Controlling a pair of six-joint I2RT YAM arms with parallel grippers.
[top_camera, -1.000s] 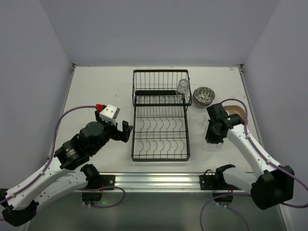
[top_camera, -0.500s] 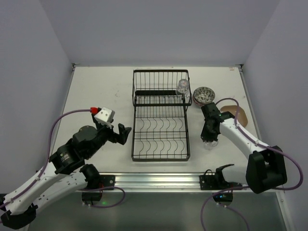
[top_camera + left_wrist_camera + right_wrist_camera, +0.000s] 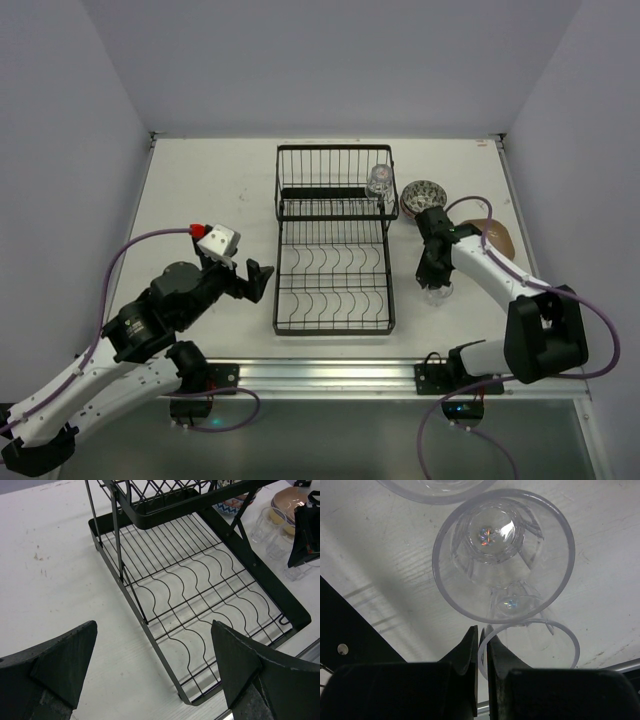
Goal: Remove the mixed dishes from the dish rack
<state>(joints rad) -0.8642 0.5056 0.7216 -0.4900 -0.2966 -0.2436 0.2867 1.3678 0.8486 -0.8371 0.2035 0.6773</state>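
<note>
Pinching glass cup by rim with right gripper beside dish rack. Left gripper agape. Racked cup nearer right arm.

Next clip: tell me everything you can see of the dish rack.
The dish rack is black wire, rectangular, with a raised shelf at its far end and a longer lower tray with wavy dividers nearer the arms. It stands flat on the white table. The lower tray is bare; one clear glass cup sits at the shelf's right end. The left claw is open beside it, not touching.
</note>
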